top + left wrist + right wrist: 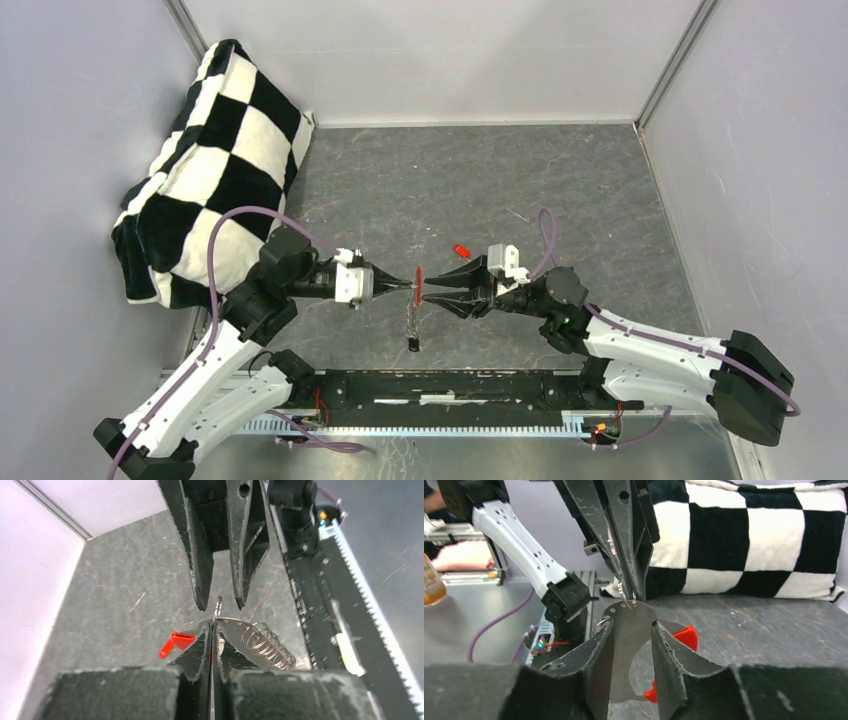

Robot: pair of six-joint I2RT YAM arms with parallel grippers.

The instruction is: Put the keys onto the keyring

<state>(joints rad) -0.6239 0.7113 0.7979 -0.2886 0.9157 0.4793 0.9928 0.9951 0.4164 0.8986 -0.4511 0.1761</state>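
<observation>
Keyring (418,278) hangs mid-air over table (520,180), pinched in shut left jaws. Right jaws narrowly apart just short of it, gripping nothing. Red key (461,249) lies just beyond. Suggest left clamps firm, right fetches key.

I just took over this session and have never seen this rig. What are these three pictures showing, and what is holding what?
Two robot arms are bolted at the near edge of a grey table, each ending in a two-finger gripper. The wide picture looks down from above and behind them; the other two come from cameras on each wrist, with that arm's own fingers at the bottom. The left gripper is shut on the keyring, held between the arms. The right gripper faces it with jaws apart, just short of the ring and not gripping. A coiled spring and a small dark piece, probably the black key, trail from the keyring. The red key lies loose on the table. A checkered cushion sits at far left.
</observation>
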